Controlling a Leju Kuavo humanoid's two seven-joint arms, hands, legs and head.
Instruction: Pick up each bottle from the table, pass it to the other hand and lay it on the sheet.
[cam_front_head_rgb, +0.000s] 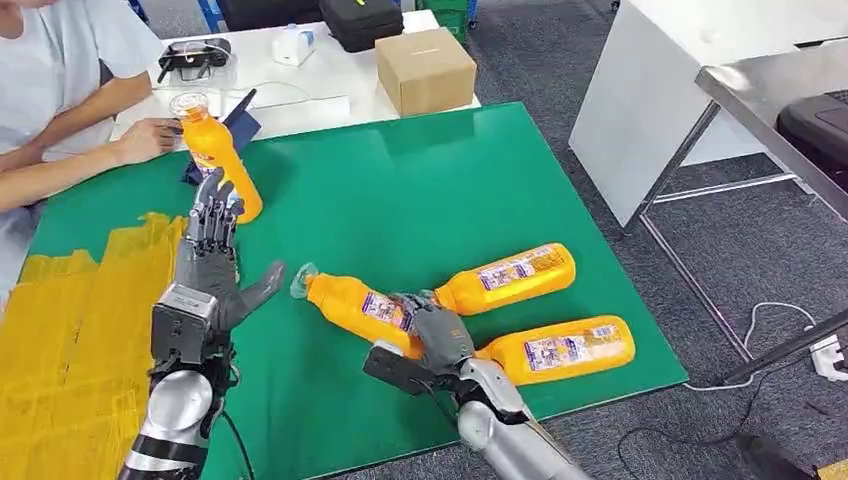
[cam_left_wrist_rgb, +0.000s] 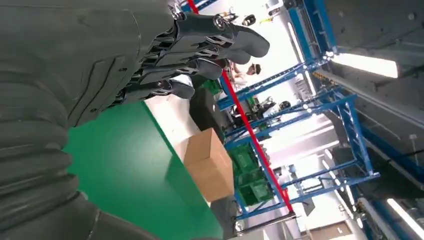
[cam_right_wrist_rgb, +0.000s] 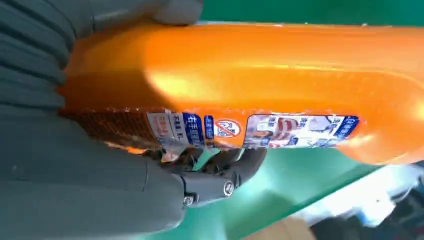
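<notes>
Starting at the left of the head view: yellow sheet bare of bottles, so nothing laid yet; left hand raised, fingers spread, holding nothing; upright bottle just beyond it, upper left. Lower centre: right hand wrapped around the nearest lying bottle; two more bottles lying at right; handover and all placements seemingly left.

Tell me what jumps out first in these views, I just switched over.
Orange bottles on the green table: two lie near its right edge, and a third lies beside them with the right hand wrapped around it. The left hand hangs open over the table, just in front of an upright bottle that a person's hand rests beside. The yellow sheet covers the table's left end.
</notes>
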